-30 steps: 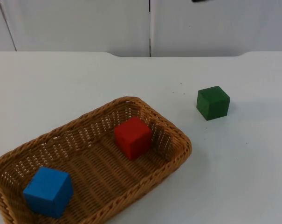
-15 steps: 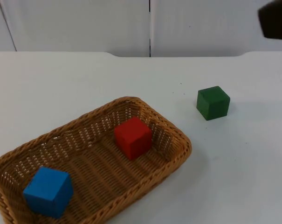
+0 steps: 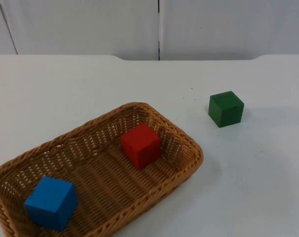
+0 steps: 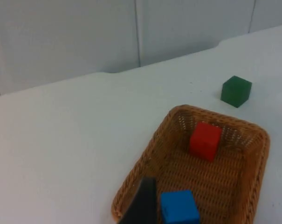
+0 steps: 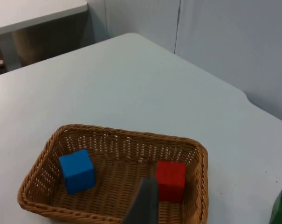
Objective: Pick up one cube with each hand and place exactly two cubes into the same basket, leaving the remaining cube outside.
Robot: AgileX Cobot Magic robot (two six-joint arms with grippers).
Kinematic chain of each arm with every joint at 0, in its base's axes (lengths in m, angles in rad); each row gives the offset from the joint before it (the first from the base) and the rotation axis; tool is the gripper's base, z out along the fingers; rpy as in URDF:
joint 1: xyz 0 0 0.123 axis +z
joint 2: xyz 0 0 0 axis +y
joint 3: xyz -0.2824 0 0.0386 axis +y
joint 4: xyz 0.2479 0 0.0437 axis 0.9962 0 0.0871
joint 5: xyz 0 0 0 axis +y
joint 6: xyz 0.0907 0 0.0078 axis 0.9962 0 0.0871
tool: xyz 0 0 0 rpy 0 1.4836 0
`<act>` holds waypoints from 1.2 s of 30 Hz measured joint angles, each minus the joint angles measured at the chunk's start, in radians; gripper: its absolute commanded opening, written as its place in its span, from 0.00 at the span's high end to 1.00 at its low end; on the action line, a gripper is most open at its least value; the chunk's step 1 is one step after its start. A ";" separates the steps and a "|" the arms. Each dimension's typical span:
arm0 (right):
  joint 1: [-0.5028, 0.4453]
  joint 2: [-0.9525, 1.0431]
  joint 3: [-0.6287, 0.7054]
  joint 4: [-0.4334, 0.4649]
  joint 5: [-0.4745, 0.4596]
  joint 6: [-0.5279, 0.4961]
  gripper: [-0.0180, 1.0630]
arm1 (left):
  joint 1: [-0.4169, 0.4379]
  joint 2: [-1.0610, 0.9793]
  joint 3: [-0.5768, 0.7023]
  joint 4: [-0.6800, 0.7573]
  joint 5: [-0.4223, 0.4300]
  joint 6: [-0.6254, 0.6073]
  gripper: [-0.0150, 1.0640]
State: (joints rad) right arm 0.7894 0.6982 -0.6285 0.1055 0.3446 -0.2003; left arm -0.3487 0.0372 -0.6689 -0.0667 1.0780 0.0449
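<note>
A brown wicker basket (image 3: 196,148) lies at the table's front left. A red cube (image 3: 141,144) rests inside it near its far end, and a blue cube (image 3: 51,202) sits inside at its near end. A green cube (image 3: 226,108) stands alone on the white table, to the right of and behind the basket. The left wrist view takes in the basket (image 4: 150,149) with the red cube (image 4: 205,140) and blue cube (image 4: 179,207), the green cube (image 4: 236,91) beyond, and my left gripper (image 4: 141,207) high above them. My right gripper (image 5: 143,205) likewise hangs well above the basket (image 5: 127,135).
A grey partition wall (image 3: 90,24) closes off the table at the back. White table top (image 3: 258,187) stretches to the right of the basket. In the right wrist view another grey table (image 5: 33,11) stands beyond this one.
A dark part of the right arm that stood in the top view's upper right corner half a second ago has left the picture. Cubes and basket have not moved.
</note>
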 measured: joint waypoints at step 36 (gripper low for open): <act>0.004 -0.389 0.092 -0.116 0.346 0.138 0.28 | 0.000 -0.034 0.172 0.086 0.009 -0.026 0.23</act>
State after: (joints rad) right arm 0.7932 0.3089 -0.5368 -0.0107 0.6903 -0.0626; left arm -0.3487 0.0031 -0.4973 0.0190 1.0871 0.0191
